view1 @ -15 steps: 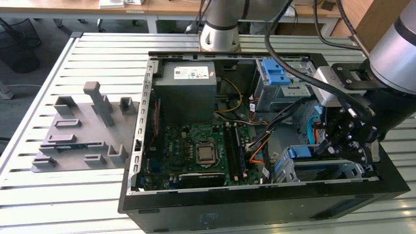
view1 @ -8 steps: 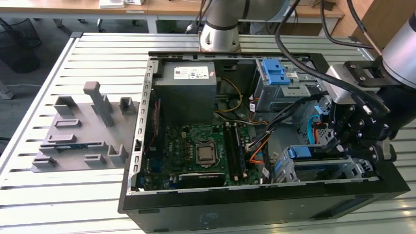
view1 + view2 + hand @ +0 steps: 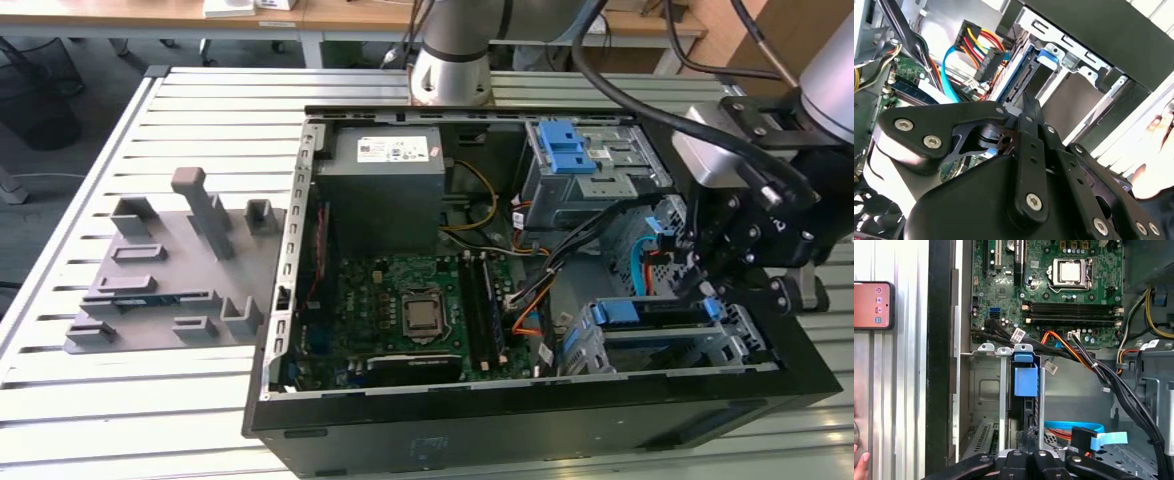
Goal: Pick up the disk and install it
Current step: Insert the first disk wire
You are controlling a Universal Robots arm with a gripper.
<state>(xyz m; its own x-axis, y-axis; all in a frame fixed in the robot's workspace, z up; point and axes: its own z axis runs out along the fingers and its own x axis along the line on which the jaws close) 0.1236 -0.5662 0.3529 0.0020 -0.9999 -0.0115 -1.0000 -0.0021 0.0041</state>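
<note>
Disk (image 3: 1025, 390) upright in drive cage (image 3: 985, 390) slot, just beyond hand (image 3: 1026, 440), fingers seemingly together, empty.

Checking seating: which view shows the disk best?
First wrist view: the disk stands edge-on in its cage slot, blue carrier facing the camera. Exterior view shows its blue edge beside the gripper; second wrist view, an oblique sliver.

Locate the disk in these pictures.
In the exterior view the disk sits in the metal cage at the case's right, just below the gripper. The first wrist view shows its blue carrier.
</note>
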